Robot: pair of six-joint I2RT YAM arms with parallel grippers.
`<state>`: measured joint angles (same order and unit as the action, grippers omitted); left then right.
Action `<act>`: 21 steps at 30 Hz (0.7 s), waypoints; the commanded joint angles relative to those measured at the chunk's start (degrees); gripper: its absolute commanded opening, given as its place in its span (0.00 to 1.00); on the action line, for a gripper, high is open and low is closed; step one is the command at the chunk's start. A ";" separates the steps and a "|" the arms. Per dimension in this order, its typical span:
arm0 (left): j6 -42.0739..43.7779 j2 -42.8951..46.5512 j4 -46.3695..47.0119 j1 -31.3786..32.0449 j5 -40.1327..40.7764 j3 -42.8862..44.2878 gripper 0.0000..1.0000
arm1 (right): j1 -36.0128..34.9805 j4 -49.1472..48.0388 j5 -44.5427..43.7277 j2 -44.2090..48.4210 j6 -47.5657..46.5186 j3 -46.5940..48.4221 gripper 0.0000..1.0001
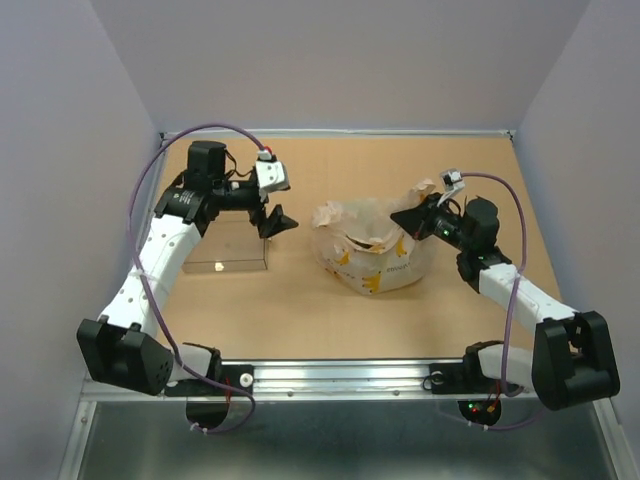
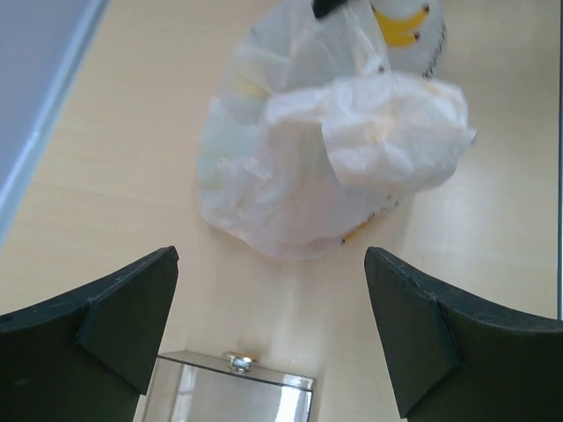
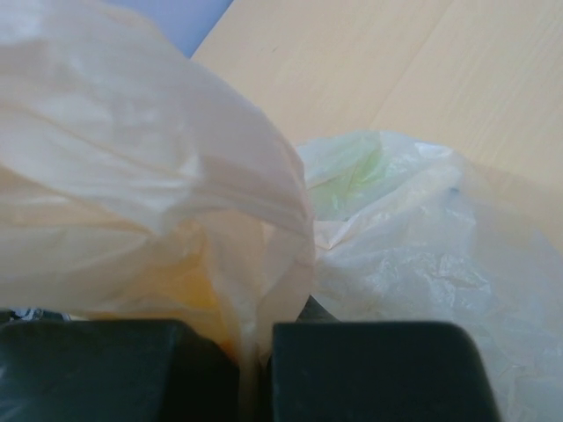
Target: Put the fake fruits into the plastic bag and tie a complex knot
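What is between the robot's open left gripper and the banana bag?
Only bare table, seen in the top view, separates the left gripper from the plastic bag.

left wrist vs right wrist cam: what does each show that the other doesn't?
Left wrist only: the left hand open and touching nothing, the clear tray at the bottom edge of the view, and most of the plastic bag from outside, with a banana print.
Right wrist only: the right hand shut on a fold of the bag, and a greenish patch showing through the film.
Both: the bag and the light wooden table.
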<state>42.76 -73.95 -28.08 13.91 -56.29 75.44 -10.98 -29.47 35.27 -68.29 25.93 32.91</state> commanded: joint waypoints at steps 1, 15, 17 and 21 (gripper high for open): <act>17.60 -2.77 -5.32 0.76 -1.80 -5.21 0.99 | -0.44 2.39 3.93 -0.79 -4.83 2.60 0.00; 31.33 -19.46 -6.64 12.45 -8.21 10.58 0.98 | -0.44 12.07 9.90 -2.72 -14.41 7.96 0.00; 32.46 -20.87 -7.78 13.33 -8.75 12.71 0.99 | -0.44 12.86 10.17 -2.81 -15.03 8.40 0.00; 33.44 -22.64 -9.19 15.53 -9.71 15.79 0.99 | -0.36 14.62 10.35 -3.43 -16.70 9.54 0.00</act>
<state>73.87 -96.60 -34.83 28.25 -62.33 87.90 -10.98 -16.45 44.03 -71.13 12.36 38.39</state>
